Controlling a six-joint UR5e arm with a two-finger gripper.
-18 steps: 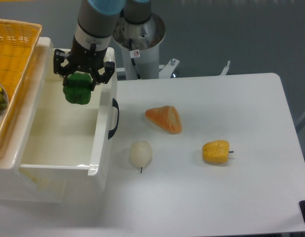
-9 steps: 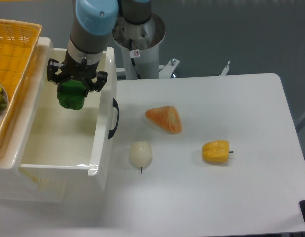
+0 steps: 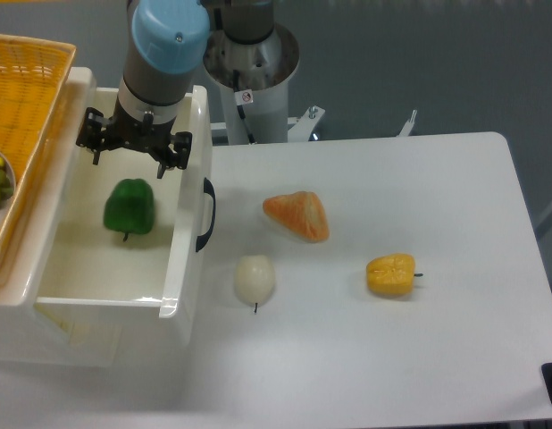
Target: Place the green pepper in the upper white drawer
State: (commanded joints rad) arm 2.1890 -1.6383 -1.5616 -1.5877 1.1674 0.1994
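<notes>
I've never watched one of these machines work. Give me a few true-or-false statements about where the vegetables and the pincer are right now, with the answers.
1. The green pepper lies inside the upper white drawer. True.
2. The pincer is clamped on the green pepper. False: it is open above the pepper, apart from it.
3. The yellow-orange pepper sits on the table, outside the drawer. True.
4. The pale round vegetable is in the woven yellow basket. False: it lies on the table just right of the drawer's black handle.
5. The orange wedge-shaped piece touches the yellow-orange pepper. False: bare table separates them.
</notes>
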